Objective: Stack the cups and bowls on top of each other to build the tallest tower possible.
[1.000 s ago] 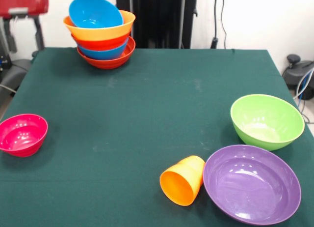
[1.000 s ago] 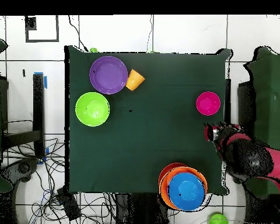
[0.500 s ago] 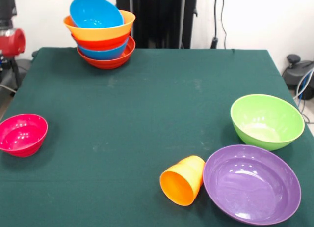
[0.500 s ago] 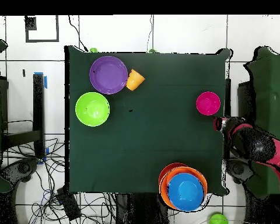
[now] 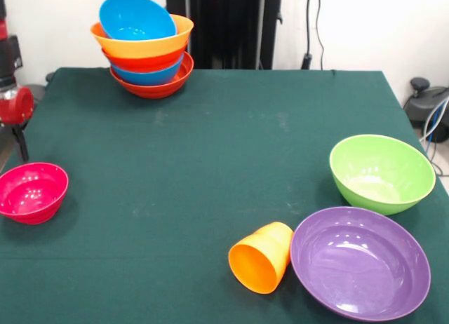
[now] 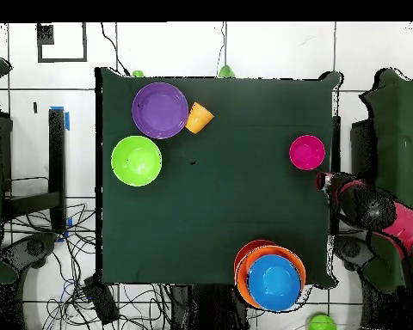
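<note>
Red-black arm (image 6: 378, 215) | overhead: beside table edge (image 6: 334, 137) | front: clipped | end effector (image 6: 323, 181) opening unclear

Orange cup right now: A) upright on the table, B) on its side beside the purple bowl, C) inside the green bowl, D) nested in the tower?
B: the orange cup lies tipped on its side, mouth open toward the camera, right next to the purple bowl.

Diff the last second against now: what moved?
Only the arm moved. In the front view its red end dropped down the left edge, and the gripper now hangs just behind the magenta bowl. Nothing was grasped or released. The tower, orange cup, green bowl and purple bowl stayed put.
</note>
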